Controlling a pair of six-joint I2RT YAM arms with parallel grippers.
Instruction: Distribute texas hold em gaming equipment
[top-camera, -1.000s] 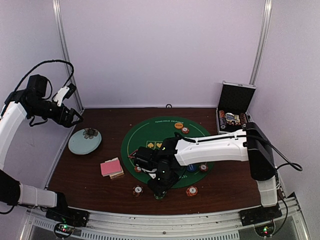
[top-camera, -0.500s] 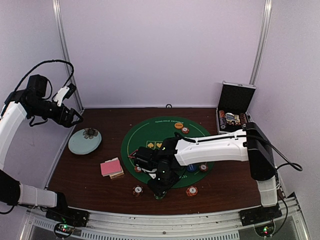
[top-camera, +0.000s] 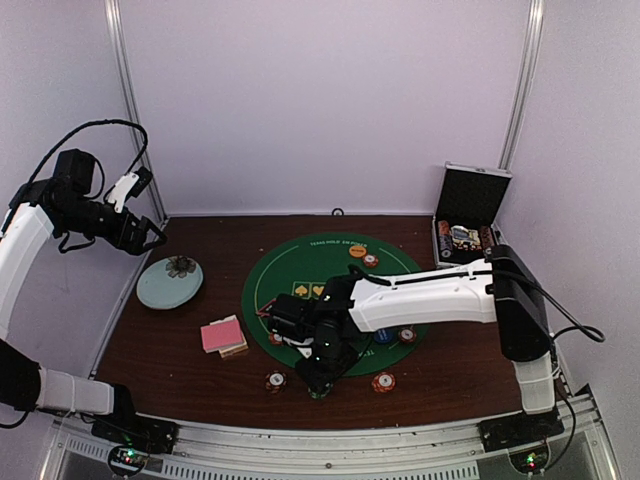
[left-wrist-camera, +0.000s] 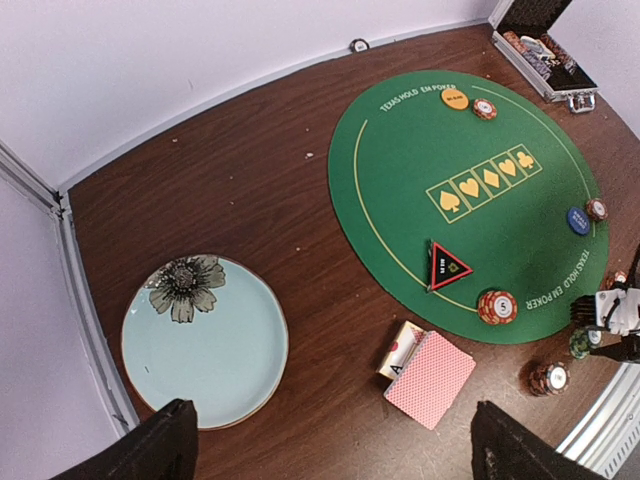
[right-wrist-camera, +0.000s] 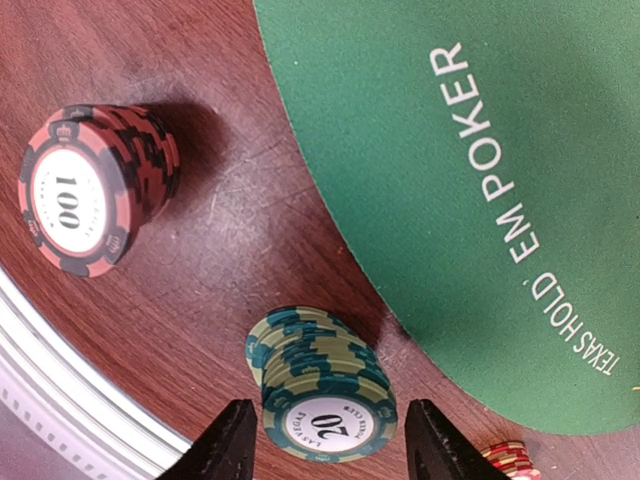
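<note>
Item: green stack, marked 20, on bare wood beside the mat.
Plain only from the right wrist. The right gripper straddled it, fingers apart, contact uncertain; the left gripper gaped wide, empty.

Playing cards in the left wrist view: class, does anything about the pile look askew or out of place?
Yes. The playing cards lie on bare wood beside the green mat, and the pile is not squared: what looks like a face-up card marked A juts out from under its pink backs.
</note>
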